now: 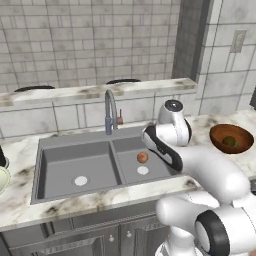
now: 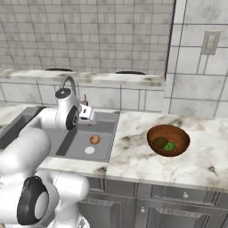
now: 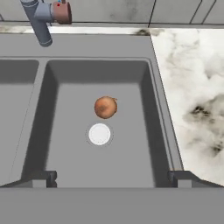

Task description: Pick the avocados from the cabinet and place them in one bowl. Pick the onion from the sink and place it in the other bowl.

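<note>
I am looking down through the hand camera into the sink point(image 3: 39, 52), right-hand basin. The onion point(image 3: 105, 107) is sitting on the basin floor, just beside the white round drain point(image 3: 99, 134) on its faucet side — apart from it, not touching as far as I can tell. The claw point(image 3: 112, 177) is hanging above the basin with its two dark fingertips point(image 3: 43, 177) standing wide apart at the near edge of that view; nothing is lying between them.

From the left base camera I am seeing the onion point(image 1: 142, 157) in the right basin of the sink point(image 1: 75, 137), the faucet point(image 1: 109, 111) with its red lever rising behind the divider, and the white arm reaching over the sink's right side.

The reddish-brown bowl point(image 1: 220, 136) is resting on the marble tabletop point(image 1: 25, 150) to the right of the sink. In the right base camera that bowl point(image 2: 168, 132) is holding both avocados point(image 2: 164, 144) — the dark olive one and the bright green one lying side by side, touching or nearly so.

A pale cream bowl point(image 1: 2, 180) is showing partly at the far left edge of the tabletop.
</note>
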